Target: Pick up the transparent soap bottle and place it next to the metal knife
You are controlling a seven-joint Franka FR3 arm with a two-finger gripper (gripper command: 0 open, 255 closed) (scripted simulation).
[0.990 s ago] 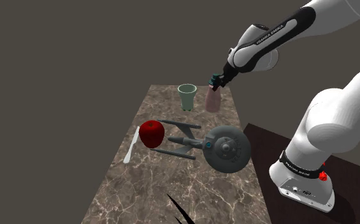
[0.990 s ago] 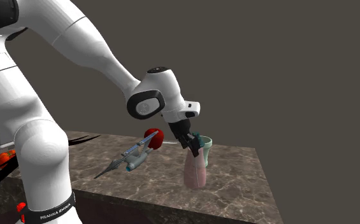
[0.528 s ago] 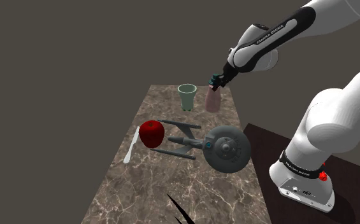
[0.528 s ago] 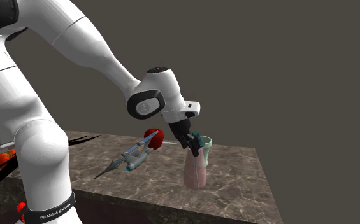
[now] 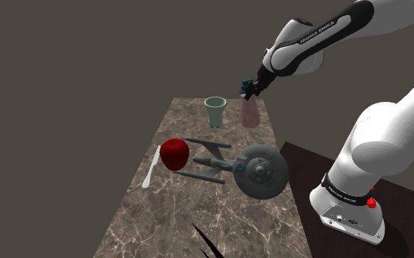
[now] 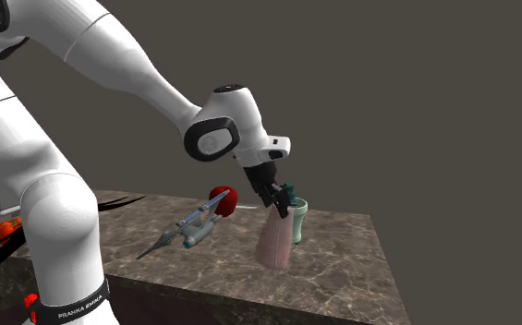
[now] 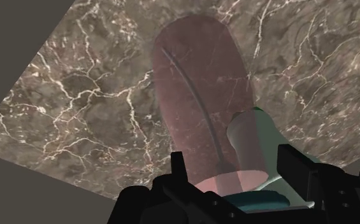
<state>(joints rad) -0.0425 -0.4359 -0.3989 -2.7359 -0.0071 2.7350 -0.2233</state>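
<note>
A see-through pinkish soap bottle [image 5: 249,114] [image 6: 275,242] [image 7: 197,95] with a teal pump top hangs tilted at the far end of the marble table [image 5: 198,216]. Its base is at or just above the tabletop. My gripper [image 5: 251,87] [image 6: 276,195] [image 7: 236,188] is shut on the pump top from above. The pale knife [image 5: 152,167] lies near the table's left edge in the shoulder view, beside a red apple [image 5: 174,154] and well away from the bottle.
A pale green cup [image 5: 215,111] [image 6: 297,220] [image 7: 255,137] stands close beside the bottle. A grey spaceship model [image 5: 243,168] [image 6: 187,229] fills the table's middle, between bottle and knife. The arm's stand [image 5: 348,212] sits off the table's right edge in the shoulder view.
The gripper has risen a little with the bottle in it. The bottle now leans, and its base has swung towards the second exterior view's left.
</note>
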